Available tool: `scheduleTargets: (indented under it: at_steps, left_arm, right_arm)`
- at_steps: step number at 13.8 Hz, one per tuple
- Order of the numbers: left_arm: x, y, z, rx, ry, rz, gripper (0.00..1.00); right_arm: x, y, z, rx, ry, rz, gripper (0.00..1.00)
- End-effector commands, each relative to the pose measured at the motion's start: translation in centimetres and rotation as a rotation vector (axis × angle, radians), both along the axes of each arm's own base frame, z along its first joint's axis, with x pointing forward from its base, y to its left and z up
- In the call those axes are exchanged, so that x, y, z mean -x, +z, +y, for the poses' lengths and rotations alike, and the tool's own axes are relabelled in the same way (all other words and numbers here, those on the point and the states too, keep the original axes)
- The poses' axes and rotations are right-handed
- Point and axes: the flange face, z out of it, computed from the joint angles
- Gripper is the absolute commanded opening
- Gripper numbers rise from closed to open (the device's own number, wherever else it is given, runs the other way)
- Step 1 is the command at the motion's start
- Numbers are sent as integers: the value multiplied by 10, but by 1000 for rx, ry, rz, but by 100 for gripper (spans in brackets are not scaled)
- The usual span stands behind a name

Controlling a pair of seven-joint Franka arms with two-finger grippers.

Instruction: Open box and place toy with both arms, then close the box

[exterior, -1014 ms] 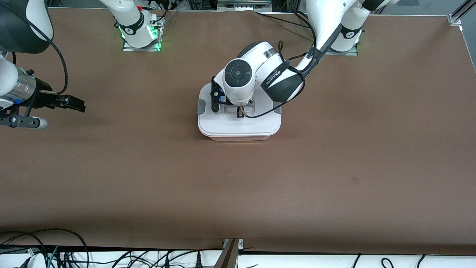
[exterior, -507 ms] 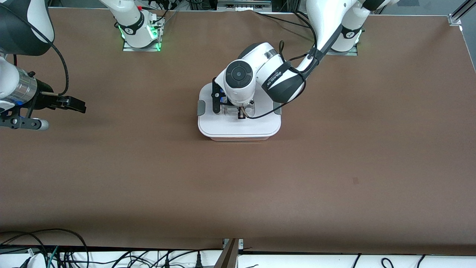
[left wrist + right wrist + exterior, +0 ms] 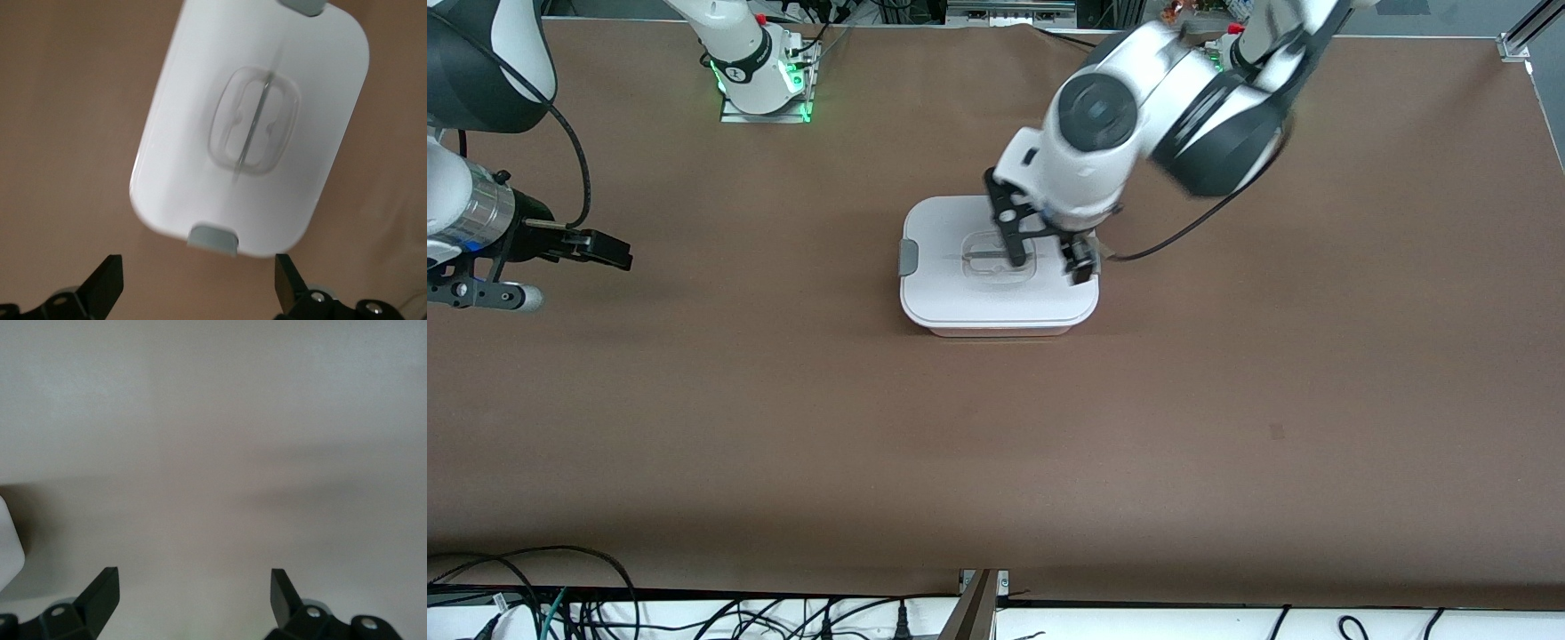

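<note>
The box (image 3: 996, 298) stands at the table's middle with its flat white lid on; pale pink tub shows only as a thin strip under the lid's near edge. The lid fills the left wrist view (image 3: 193, 133), with its recessed handle (image 3: 253, 120) and a grey clip (image 3: 213, 238). My left gripper (image 3: 1047, 255) is open and empty, up over the lid's edge toward the left arm's end, above that clip (image 3: 197, 283). My right gripper (image 3: 609, 251) is open and empty, waiting over bare table at the right arm's end (image 3: 193, 590). The toy is out of view.
The brown table top (image 3: 996, 444) is bare around the box. The arm bases (image 3: 760, 80) stand along the edge farthest from the front camera. Cables (image 3: 694, 613) lie past the near edge. A white corner (image 3: 8, 540) shows at the edge of the right wrist view.
My left gripper has lifted off the lid's handle and swung toward the left arm's end of the box. The lid stays on the box. The right arm has barely moved.
</note>
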Motion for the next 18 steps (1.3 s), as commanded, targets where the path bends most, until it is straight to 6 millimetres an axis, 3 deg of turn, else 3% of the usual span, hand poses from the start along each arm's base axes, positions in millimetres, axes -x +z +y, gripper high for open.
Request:
scheduleTargets:
  at_steps: [1, 3, 5, 7, 9, 11, 14, 15, 17, 18]
  left_arm:
    - [-17, 43, 64, -46, 198, -29, 100]
    - [-26, 87, 112, -33, 287, -70, 100]
    - [-45, 98, 195, -42, 450, -25, 100]
    - [-51, 100, 243, -71, 574, 14, 100]
    - [-48, 102, 258, -129, 697, -19, 100]
    - [-53, 100, 275, -132, 765, -78, 100]
    - [-27, 92, 325, -90, 869, -224, 100]
    - [-14, 86, 334, -97, 907, -228, 100]
    - [2, 89, 357, -115, 1142, -227, 100]
    - [2, 88, 354, -114, 1143, -225, 100]
  right_arm:
    - [-3, 6, -1, -16, -6, -7, 100]
    - [-4, 9, 0, -20, -7, -17, 100]
    - [-4, 9, -1, -20, -7, -17, 100]
    - [-4, 9, -1, -20, -7, -16, 100]
    - [-5, 18, -4, -18, -6, -36, 100]
    - [-7, 45, -8, -21, -11, -80, 100]
    - [-4, 50, -11, -19, -14, -83, 100]
    - [-5, 47, -18, -18, -31, -79, 100]
    - [-7, 41, -18, -17, -32, -68, 100]
    - [-7, 42, -19, -19, -34, -71, 100]
